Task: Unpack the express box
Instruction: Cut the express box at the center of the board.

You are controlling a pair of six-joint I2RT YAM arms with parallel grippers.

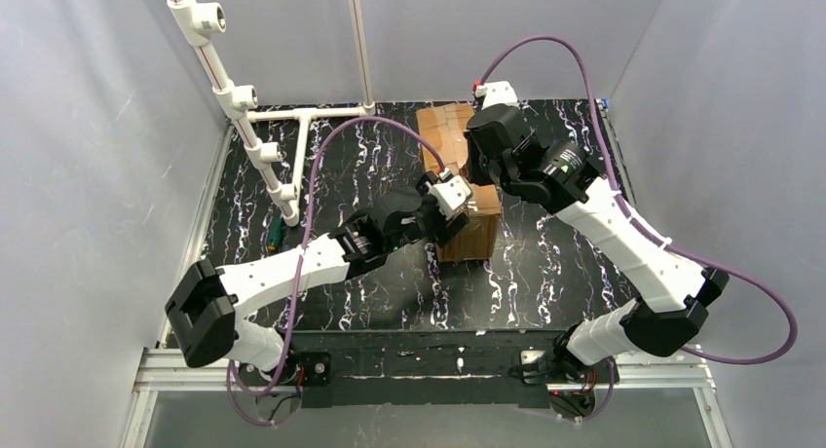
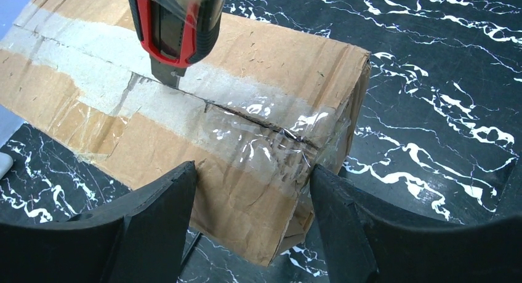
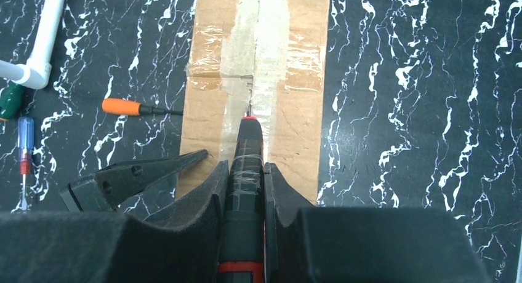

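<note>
A brown cardboard express box lies lengthwise at the middle of a black marble-patterned table, toward the far edge. The right gripper is clamped on a red and black utility knife, whose blade tip meets the taped centre seam on the box top. The left gripper is spread wide, its fingertips at the box top near its left edge and near end. An orange-handled screwdriver lies beside the box.

Glossy-taped corrugated cardboard express box

Black white-veined marble tabletop, plain grey walls, white pipe frame at left.
</note>
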